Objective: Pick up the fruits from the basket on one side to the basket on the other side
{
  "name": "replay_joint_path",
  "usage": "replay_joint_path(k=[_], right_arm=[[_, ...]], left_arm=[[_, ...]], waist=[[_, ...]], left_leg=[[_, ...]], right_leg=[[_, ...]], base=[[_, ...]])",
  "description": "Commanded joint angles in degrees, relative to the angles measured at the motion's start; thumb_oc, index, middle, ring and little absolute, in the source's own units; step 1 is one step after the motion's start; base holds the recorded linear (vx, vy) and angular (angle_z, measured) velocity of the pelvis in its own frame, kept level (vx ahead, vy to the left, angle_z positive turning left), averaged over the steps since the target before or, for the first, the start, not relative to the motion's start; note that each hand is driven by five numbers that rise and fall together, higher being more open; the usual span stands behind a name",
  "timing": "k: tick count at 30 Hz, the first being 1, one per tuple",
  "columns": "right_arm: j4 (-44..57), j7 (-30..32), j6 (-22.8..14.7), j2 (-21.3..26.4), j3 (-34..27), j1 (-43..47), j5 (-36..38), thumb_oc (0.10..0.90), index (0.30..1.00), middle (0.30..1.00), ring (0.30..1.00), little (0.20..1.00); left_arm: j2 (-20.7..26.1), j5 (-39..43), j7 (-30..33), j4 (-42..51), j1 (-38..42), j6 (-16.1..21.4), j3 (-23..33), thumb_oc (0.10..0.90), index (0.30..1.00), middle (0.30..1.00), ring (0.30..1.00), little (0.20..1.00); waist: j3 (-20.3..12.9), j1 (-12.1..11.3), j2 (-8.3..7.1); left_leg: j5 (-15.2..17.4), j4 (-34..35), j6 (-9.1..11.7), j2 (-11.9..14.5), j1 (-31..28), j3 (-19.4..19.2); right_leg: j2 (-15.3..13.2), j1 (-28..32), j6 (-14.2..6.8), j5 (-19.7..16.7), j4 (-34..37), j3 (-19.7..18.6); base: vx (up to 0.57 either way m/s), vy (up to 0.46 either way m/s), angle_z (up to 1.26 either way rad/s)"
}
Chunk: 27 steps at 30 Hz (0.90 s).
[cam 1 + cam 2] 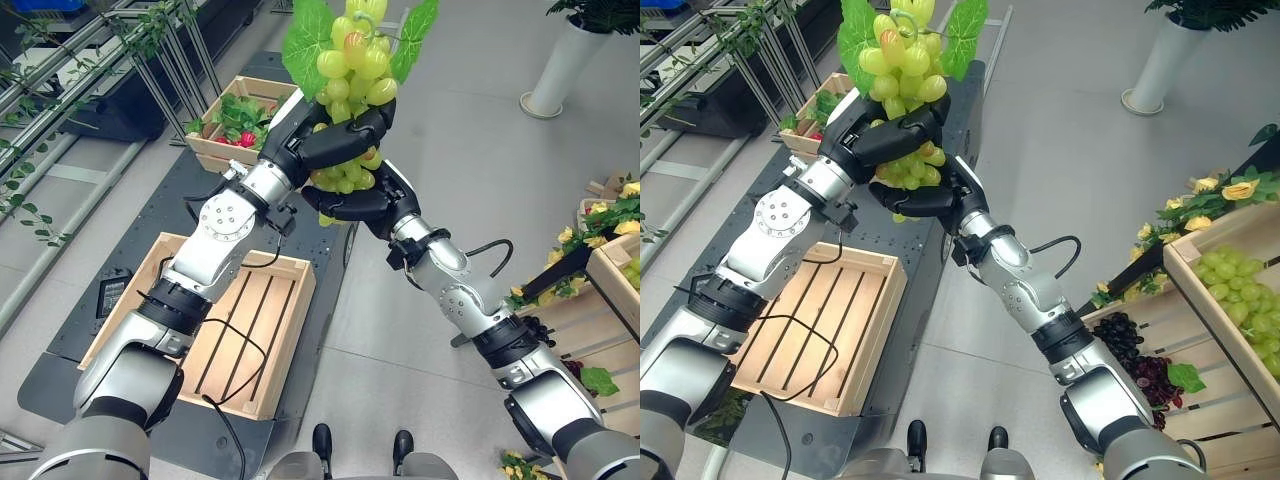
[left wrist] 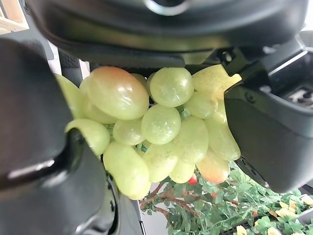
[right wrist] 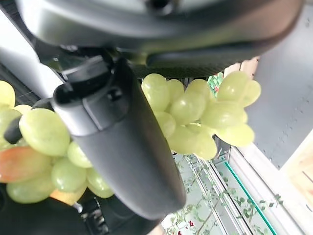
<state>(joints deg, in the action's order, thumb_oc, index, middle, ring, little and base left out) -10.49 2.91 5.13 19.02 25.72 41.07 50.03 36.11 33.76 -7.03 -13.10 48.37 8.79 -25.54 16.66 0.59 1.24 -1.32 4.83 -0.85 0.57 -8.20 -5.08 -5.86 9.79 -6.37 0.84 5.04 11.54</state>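
- We see a bunch of green grapes (image 1: 352, 60) with green leaves held high in mid-air, gripped by our left hand as the right closes on it.
- Our left hand (image 1: 335, 138) curls its fingers around the bunch's middle.
- Our right hand (image 1: 362, 203) cups and starts to clasp the bunch from below.
- An empty wooden crate (image 1: 262, 330) sits below on our left.
- Crates of green grapes (image 1: 1230, 280) and dark grapes (image 1: 1130, 345) stand at our right.
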Motion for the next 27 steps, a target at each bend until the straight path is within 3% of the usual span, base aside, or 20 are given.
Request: replay_joint_path(k=[1, 13, 14, 15, 16, 17, 27], right_arm=[[-3.1, 0.9, -7.7, -6.7, -1.3, 6.5, 2.1, 0.400, 0.300, 0.300, 0.300, 0.300], [-3.1, 1.4, -8.7, -6.4, -1.8, 6.6, 2.1, 0.400, 0.300, 0.300, 0.300, 0.300], [-3.5, 1.3, -8.8, -6.4, -1.9, 6.7, 2.2, 0.400, 0.300, 0.300, 0.300, 0.300], [-3.6, 1.3, -8.8, -6.4, -1.9, 6.7, 2.2, 0.400, 0.300, 0.300, 0.300, 0.300], [-3.5, 1.6, -8.8, -6.4, -1.9, 6.5, 2.1, 0.400, 0.300, 0.300, 0.300, 0.300], [-3.5, 1.6, -8.7, -6.3, -2.0, 6.5, 2.1, 0.400, 0.300, 0.300, 0.300, 0.300], [-3.4, 0.7, -8.7, -5.5, -2.1, 5.7, 2.0, 0.400, 0.300, 0.300, 0.300, 0.300]], left_arm=[[-3.8, -1.2, 0.7, -5.2, 7.6, 3.7, -0.9, 0.400, 0.300, 0.300, 0.300, 0.300], [-3.1, -4.0, 2.4, -11.8, 7.7, 4.6, -0.7, 0.400, 0.300, 0.300, 0.300, 0.300], [-3.0, -6.2, 3.9, -12.7, 7.8, 4.9, -0.7, 0.551, 0.526, 0.526, 0.526, 0.526], [-3.0, -6.4, 4.1, -12.8, 7.8, 4.9, -0.7, 0.551, 0.526, 0.526, 0.526, 0.526], [-2.6, -8.0, 5.8, -13.6, 8.0, 5.3, -0.9, 0.709, 0.764, 0.764, 0.764, 0.764], [-2.3, -9.1, 5.8, -14.0, 8.0, 5.5, -0.8, 0.800, 0.900, 0.900, 0.900, 0.900], [0.8, -16.6, 10.3, -16.9, 9.3, 7.6, -2.0, 0.800, 0.900, 0.900, 0.900, 0.900]], waist=[[-15.4, -1.0, 1.32], [-15.5, -0.5, 1.35], [-15.4, -0.4, 1.39], [-15.4, -0.4, 1.39], [-15.4, -0.3, 1.46], [-15.5, -0.2, 1.49], [-15.4, 0.2, 1.58]], left_leg=[[2.8, 0.2, 2.8, 0.1, 1.8, 2.6], [2.7, 0.2, 2.9, 0.4, 1.9, 2.1], [2.7, 0.2, 2.9, 0.5, 1.8, 2.0], [2.7, 0.2, 2.9, 0.5, 1.8, 2.0], [2.7, 0.2, 2.9, 0.6, 1.7, 1.9], [2.8, 0.2, 2.9, 0.6, 1.7, 1.8], [2.7, 0.2, 3.0, 1.0, 1.6, 1.1]], right_leg=[[0.9, -1.4, 3.3, -0.5, 0.0, 1.6], [1.1, -1.8, 3.2, -0.6, 0.0, 0.9], [1.1, -1.9, 3.2, -0.6, 0.0, 0.7], [1.1, -1.9, 3.2, -0.6, 0.0, 0.7], [1.1, -1.9, 3.2, -0.6, 0.0, 0.6], [1.2, -1.9, 3.2, -0.6, 0.0, 0.6], [1.2, -2.2, 3.0, -0.7, 0.0, 0.1]], base=[[0.00, 0.000, 0.00], [0.00, 0.000, 0.00], [0.00, 0.000, 0.00], [0.00, 0.000, 0.00], [0.00, 0.000, 0.00], [0.00, 0.000, 0.00], [0.00, 0.000, 0.00]])
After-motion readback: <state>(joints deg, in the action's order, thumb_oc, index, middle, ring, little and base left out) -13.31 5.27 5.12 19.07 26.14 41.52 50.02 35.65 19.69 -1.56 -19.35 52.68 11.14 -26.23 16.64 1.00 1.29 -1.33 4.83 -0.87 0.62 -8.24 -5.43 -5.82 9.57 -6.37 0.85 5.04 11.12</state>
